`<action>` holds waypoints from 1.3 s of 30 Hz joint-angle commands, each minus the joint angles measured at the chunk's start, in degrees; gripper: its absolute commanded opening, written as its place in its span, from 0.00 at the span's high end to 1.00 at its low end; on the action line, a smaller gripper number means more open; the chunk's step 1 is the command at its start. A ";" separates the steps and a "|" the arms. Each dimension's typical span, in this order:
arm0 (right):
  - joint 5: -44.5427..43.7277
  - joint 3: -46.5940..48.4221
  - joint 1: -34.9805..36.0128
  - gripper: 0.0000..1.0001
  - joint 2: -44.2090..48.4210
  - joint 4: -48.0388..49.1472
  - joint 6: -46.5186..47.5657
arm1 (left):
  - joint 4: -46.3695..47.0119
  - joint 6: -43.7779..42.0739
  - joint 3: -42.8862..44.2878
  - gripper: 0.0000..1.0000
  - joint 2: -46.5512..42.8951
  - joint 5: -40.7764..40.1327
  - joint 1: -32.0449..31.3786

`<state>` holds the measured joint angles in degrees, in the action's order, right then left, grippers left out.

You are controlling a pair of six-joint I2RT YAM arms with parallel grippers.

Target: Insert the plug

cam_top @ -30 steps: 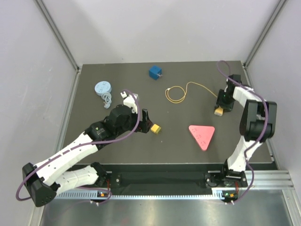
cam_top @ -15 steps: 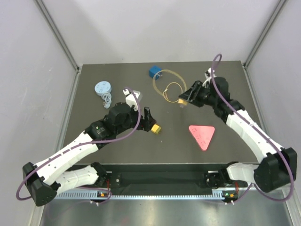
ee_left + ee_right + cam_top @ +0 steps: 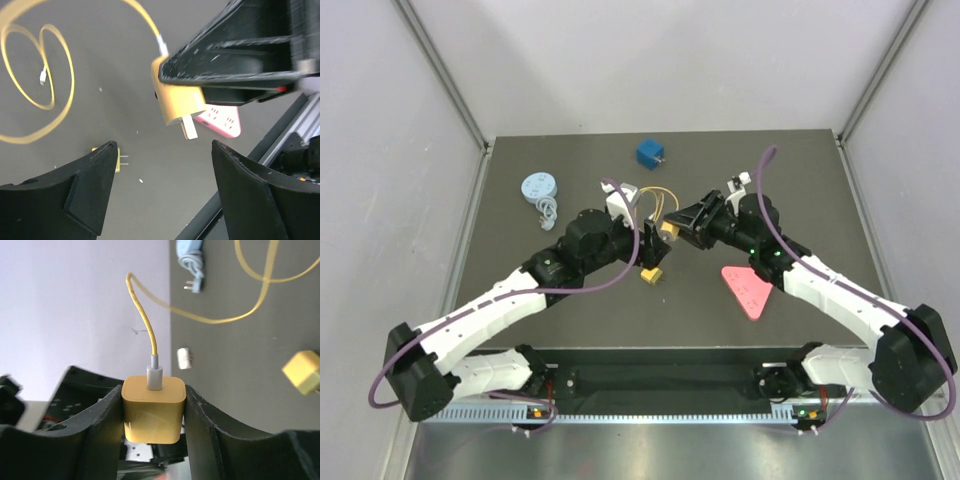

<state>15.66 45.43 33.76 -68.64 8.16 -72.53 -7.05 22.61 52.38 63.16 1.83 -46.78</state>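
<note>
Now the right jaws pinch a yellow cube-shaped charger plug (image 3: 153,412) above the dark table (image 3: 110,100); the left jaws gape nearby.

The top camera looks steeply down on the whole tabletop (image 3: 820,180); both wrist cameras sit close in, and all three share the yellow charger (image 3: 180,102).

Plug: yellow square plastic charger plug (image 3: 153,407), metal prong showing, clamped in the right gripper (image 3: 153,390), raised off the desk (image 3: 820,200).
Cable: thin yellow cable (image 3: 655,200) leaving the plug's back, looped on the desk.
Socket: pink triangular power strip (image 3: 749,288), flat on the desk, apart from the plug.
</note>
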 commanded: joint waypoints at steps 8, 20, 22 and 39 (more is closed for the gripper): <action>-0.89 -0.07 5.61 0.71 -1.93 12.83 -6.92 | 5.73 -0.90 2.11 0.30 4.35 -3.23 -0.15; -1.51 -2.89 6.41 0.66 -0.44 13.63 -6.40 | 6.00 1.03 2.81 0.94 2.59 -3.85 -0.15; -1.25 -2.80 6.41 0.60 -0.09 13.55 -5.08 | 4.86 1.29 3.69 1.00 3.03 -2.71 -0.15; -3.00 -3.68 6.41 0.69 2.72 10.38 -2.70 | -0.07 5.34 2.90 0.46 -0.49 -8.68 -0.15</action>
<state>12.60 42.74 39.29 -67.85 19.20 -76.53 -10.11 26.70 53.36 64.53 -2.63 -47.77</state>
